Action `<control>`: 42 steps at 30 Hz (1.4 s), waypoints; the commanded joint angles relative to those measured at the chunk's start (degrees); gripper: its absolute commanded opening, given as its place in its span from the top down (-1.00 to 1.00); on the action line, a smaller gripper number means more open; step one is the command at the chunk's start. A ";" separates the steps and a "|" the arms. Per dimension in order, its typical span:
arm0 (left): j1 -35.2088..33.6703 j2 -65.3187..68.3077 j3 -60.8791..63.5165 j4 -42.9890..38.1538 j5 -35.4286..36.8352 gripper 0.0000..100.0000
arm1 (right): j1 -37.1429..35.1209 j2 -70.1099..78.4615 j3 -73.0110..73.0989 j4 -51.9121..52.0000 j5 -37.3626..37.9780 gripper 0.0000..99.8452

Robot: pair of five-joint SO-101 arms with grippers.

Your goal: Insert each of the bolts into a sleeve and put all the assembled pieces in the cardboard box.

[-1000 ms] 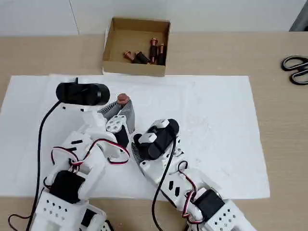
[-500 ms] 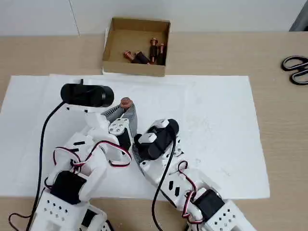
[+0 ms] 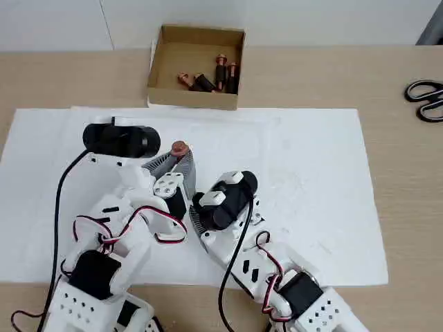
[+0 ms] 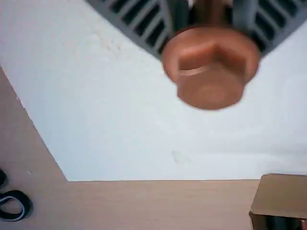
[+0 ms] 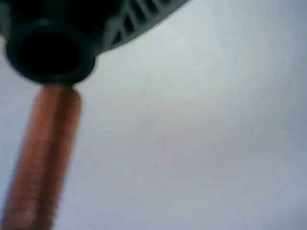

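My left gripper (image 3: 174, 164) is over the white sheet and shut on a copper bolt (image 3: 180, 147), whose hex head (image 4: 211, 67) points toward the cardboard box (image 3: 160, 66). Grey fingers (image 4: 129, 14) flank the bolt's shaft in the left wrist view. The right arm (image 3: 225, 199) sits close beside it. My right gripper (image 5: 57, 24) is shut on a black sleeve (image 5: 48, 55). The bolt's threaded shaft (image 5: 43, 158) is at the rim of the sleeve's open mouth, not in line with it. Several assembled pieces (image 3: 211, 77) lie in the box.
A white paper sheet (image 3: 304, 180) covers the middle of the wooden table. Black scissors (image 3: 426, 97) lie at the far right edge. The box's corner (image 4: 280, 201) shows past the sheet's edge in the left wrist view.
The left arm shifted slightly right and toward the right arm, then its wrist camera eased back left; the bolt head ended a little lower. The right arm stayed still.
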 commanded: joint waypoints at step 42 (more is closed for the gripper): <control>1.85 -0.79 0.57 2.20 4.13 0.99 | -0.13 -0.75 -0.44 -1.45 0.70 0.99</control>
